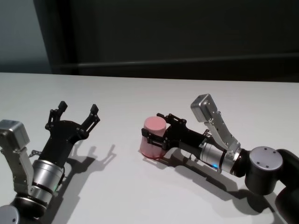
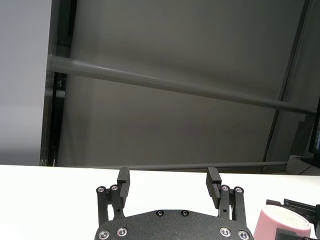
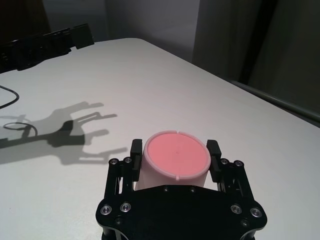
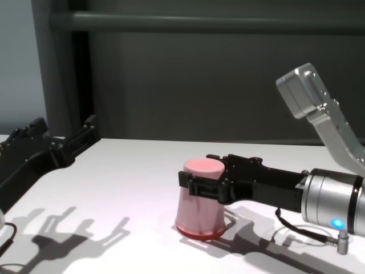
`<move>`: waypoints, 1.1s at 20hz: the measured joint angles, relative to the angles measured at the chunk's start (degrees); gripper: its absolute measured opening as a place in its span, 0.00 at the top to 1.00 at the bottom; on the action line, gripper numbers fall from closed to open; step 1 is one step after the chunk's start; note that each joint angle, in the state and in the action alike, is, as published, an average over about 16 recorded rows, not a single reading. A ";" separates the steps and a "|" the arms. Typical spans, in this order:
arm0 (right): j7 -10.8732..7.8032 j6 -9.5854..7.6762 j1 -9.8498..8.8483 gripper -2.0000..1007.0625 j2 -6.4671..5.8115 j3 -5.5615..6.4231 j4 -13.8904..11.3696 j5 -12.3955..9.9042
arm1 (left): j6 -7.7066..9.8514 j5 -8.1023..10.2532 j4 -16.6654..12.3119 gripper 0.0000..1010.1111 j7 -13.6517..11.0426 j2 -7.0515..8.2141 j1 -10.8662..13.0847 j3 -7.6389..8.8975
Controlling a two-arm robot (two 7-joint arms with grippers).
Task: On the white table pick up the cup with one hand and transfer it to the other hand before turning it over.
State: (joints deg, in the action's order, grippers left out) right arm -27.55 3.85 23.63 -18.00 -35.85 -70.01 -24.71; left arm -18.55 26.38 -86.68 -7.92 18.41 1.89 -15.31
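The salmon-pink cup (image 1: 147, 146) stands mouth down on the white table (image 1: 140, 93), a little right of centre, with its flat base up. My right gripper (image 1: 153, 129) reaches in from the right, its fingers on both sides of the cup's upper part. The right wrist view shows the cup's base (image 3: 176, 155) between the two fingers (image 3: 214, 149). In the chest view the cup (image 4: 199, 217) stands upright, its rim at the tabletop. My left gripper (image 1: 77, 112) is open and empty above the table to the cup's left, well apart from it.
The table's far edge (image 1: 187, 80) runs in front of a dark wall. The grippers cast shadows (image 4: 68, 234) on the table. A thin cable (image 4: 296, 231) hangs under my right forearm.
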 joint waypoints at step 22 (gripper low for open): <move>8.96 8.66 -2.74 0.00 2.89 6.54 -2.47 4.94 | 0.00 0.00 0.00 0.01 0.00 0.00 0.00 0.00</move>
State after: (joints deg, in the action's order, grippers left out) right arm -18.59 12.51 20.88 -15.12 -29.31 -72.48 -19.77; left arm -18.55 26.38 -86.68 -7.92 18.41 1.89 -15.31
